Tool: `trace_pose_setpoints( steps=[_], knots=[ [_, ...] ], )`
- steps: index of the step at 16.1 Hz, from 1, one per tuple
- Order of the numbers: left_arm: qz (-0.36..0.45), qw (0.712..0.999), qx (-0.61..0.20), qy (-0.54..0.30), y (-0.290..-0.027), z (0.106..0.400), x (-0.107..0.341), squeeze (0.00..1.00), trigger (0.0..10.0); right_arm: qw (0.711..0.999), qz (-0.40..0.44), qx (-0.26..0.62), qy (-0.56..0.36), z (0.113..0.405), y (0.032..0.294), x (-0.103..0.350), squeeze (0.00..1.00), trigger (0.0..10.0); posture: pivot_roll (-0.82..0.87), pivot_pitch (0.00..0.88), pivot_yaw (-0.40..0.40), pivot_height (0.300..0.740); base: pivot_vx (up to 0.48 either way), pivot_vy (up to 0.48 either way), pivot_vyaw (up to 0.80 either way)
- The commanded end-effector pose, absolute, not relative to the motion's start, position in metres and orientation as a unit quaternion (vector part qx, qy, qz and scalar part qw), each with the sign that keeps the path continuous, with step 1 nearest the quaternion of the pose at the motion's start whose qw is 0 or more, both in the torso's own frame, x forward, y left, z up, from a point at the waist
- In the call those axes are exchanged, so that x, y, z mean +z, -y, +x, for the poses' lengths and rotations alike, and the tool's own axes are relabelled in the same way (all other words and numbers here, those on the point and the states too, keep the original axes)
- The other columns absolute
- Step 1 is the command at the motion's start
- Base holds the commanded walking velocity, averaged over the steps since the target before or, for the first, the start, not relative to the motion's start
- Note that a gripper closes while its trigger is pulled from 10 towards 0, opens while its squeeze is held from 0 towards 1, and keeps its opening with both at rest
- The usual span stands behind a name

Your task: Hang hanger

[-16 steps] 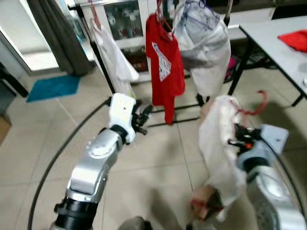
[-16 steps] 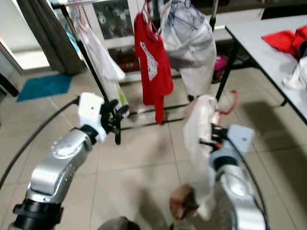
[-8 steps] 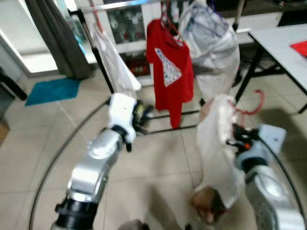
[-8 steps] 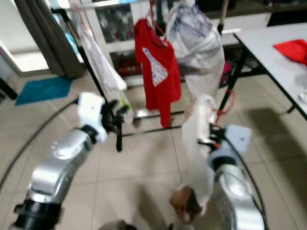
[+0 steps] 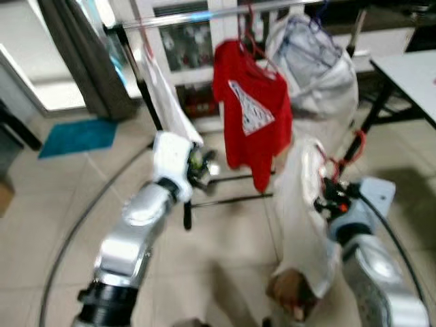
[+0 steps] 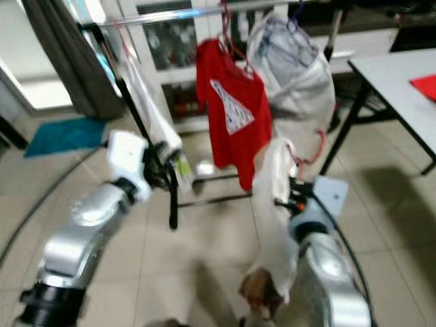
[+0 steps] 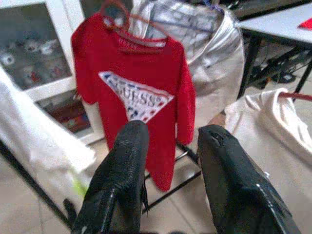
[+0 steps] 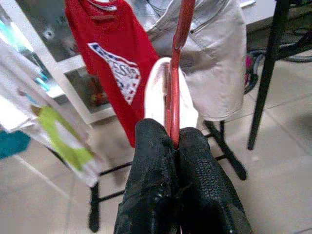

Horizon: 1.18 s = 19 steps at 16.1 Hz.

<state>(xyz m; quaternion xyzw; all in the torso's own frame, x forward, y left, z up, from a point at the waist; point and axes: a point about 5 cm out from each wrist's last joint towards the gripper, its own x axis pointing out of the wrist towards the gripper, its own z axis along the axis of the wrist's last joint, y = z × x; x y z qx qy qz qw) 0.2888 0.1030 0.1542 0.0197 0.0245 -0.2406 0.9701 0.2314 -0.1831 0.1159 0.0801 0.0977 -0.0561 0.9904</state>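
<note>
Right tool (image 8: 174, 146) pinches a red hanger (image 8: 176, 78) carrying a white garment (image 5: 300, 218), just in front of the clothes rack (image 5: 204, 15).
Its fingers are pressed together on the hanger's red wire, arm raised toward the rack. The left tool (image 7: 168, 146) is spread and empty, held up facing the red T-shirt (image 7: 139, 92) and grey jacket (image 7: 214, 48) hanging on the rack.
</note>
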Motion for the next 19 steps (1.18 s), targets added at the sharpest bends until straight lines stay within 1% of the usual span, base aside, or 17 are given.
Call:
trace_pose_setpoints(
  steps=[1, 3, 5, 9, 11, 15, 16, 19],
  knots=[
    [0.031, 0.974, -0.224, -0.022, -0.114, 0.29, 0.156, 0.0, 10.0, 0.992, 0.077, -0.034, -0.091, 0.233, 0.173, 0.121, 0.0, 10.0, -0.02, 0.085, 0.098, 0.74, 0.36, 0.0, 0.0],
    [0.03, 0.974, -0.224, -0.023, -0.115, 0.29, 0.156, 0.0, 10.0, 0.992, 0.064, -0.016, -0.11, 0.232, 0.168, 0.116, 0.0, 10.0, -0.02, 0.086, 0.098, 0.74, 0.36, 0.0, 0.0],
    [0.029, 0.974, -0.222, -0.025, -0.115, 0.29, 0.155, 0.0, 10.0, 0.993, 0.083, -0.021, -0.08, 0.231, 0.17, 0.122, 0.0, 10.0, -0.02, 0.094, 0.095, 0.74, 0.36, 0.0, 0.0],
    [0.026, 0.975, -0.219, -0.032, -0.115, 0.288, 0.151, 0.0, 10.0, 0.994, 0.077, -0.017, -0.073, 0.231, 0.171, 0.124, 0.0, 10.0, -0.02, 0.09, 0.099, 0.74, 0.349, 0.0, 0.0],
    [0.02, 0.976, -0.212, -0.041, -0.116, 0.289, 0.148, 0.0, 10.0, 0.994, 0.088, -0.015, -0.069, 0.232, 0.17, 0.124, 0.0, 10.0, -0.02, 0.09, 0.099, 0.74, 0.0, 0.0, 0.0],
    [0.039, 0.977, -0.206, -0.035, -0.117, 0.289, 0.149, 0.0, 10.0, 0.996, 0.051, 0.004, -0.073, 0.232, 0.166, 0.124, 0.0, 10.0, -0.01, 0.093, 0.098, 0.74, 0.0, 0.0, 0.0],
    [0.04, 0.978, -0.203, -0.034, -0.117, 0.29, 0.15, 0.0, 10.0, 0.996, 0.045, 0.014, -0.074, 0.232, 0.163, 0.124, 0.0, 10.0, -0.02, 0.094, 0.097, 0.74, 0.0, -0.251, 0.0],
    [0.02, 0.981, -0.191, -0.035, -0.118, 0.291, 0.15, 0.0, 10.0, 0.995, 0.067, 0.03, -0.073, 0.233, 0.159, 0.125, 0.0, 10.0, -0.01, 0.094, 0.097, 0.74, 0.0, -0.084, 0.0]
  ],
)
